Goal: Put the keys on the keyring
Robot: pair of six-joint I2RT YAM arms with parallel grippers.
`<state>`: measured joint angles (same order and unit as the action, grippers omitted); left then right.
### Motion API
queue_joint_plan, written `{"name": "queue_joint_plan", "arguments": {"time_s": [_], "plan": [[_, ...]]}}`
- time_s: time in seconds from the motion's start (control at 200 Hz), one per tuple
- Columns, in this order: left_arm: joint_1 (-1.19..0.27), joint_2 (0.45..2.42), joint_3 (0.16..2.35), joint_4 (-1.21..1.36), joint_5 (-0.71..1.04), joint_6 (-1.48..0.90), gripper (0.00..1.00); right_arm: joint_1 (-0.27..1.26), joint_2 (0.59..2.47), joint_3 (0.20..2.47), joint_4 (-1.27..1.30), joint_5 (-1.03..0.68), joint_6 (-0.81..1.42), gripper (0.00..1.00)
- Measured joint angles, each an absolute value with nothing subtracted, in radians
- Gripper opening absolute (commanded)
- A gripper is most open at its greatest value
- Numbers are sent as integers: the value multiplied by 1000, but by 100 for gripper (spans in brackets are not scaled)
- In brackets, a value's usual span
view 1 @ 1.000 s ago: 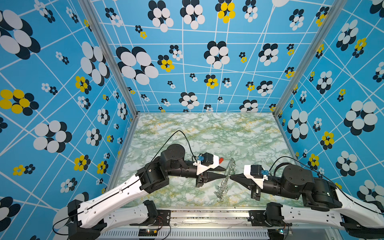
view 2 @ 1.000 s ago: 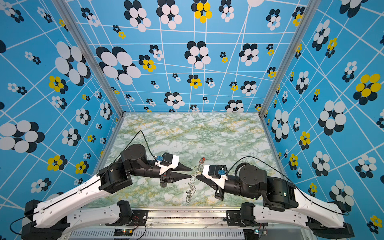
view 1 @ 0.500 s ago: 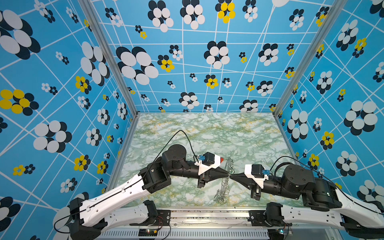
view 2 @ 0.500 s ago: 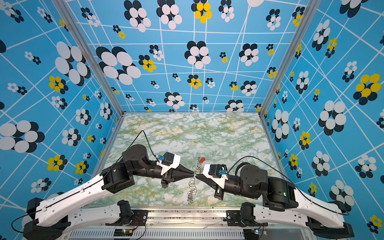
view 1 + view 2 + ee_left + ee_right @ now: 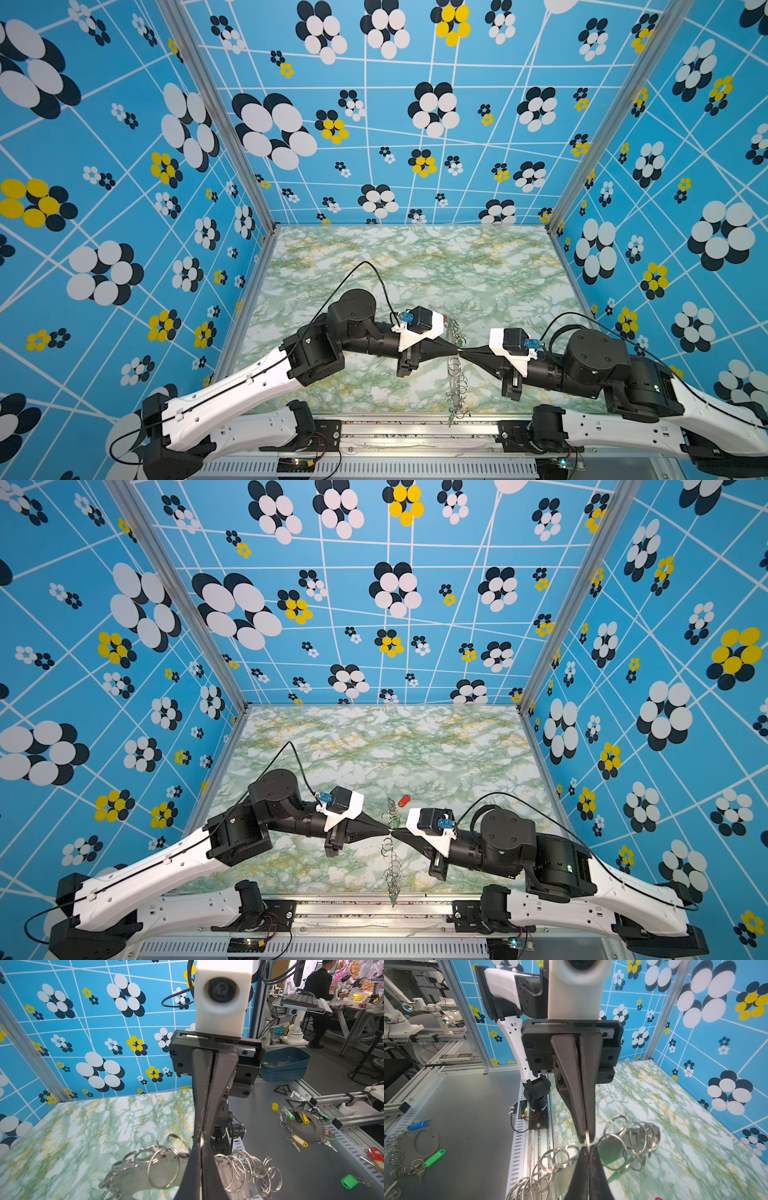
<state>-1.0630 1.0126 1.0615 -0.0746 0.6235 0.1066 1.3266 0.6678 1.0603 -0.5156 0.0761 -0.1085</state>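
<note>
The keyring [image 5: 456, 376] is held up off the table [image 5: 374, 266], a green-and-white marble top. It is near the table's front edge and midway between the two arms. In both top views it shows edge-on, as a thin line of wire rings running front to back.

The left gripper [image 5: 454, 352] reaches in from the left and the right gripper [image 5: 464, 352] from the right. Their pointed tips meet nose to nose at about the middle of that line. Both are clenched tight, with no gap between the fingers, and each nips the same thin wire ring [image 5: 587, 1136], seen edge-on in the right wrist view.

In the left wrist view the grey plate [image 5: 133, 1176] lies just beside the closed fingers, with loose rings fanned out on either side of them.

A green tag [image 5: 610, 1154] shows among the rings close to the tips. A red tag [image 5: 404, 800] lies flat on the table just past the far end of the keyring, apart from both grippers. Its metal key is too small to make out.
</note>
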Motion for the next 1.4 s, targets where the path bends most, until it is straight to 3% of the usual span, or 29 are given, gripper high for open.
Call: {"name": "queue_joint_plan", "arguments": {"time_s": [0.03,0.065,0.25,0.435,0.625,1.399], "plan": [[-1063,1013,1062,-84,622,113,0,1327,671,1062,-521,77,-106,20],[-1063,1014,1066,-104,619,119,0,1327,678,1066,-533,77,-105,26],[-1078,1063,1185,-346,581,196,0,1327,763,1177,-691,101,-134,34],[-1105,1140,1362,-578,522,284,0,1327,799,1225,-767,100,-155,33],[-1115,1162,1408,-695,493,327,0,1327,788,1220,-775,99,-165,31],[-1121,1172,1411,-733,477,360,0,1327,794,1154,-693,27,-146,26]]}}
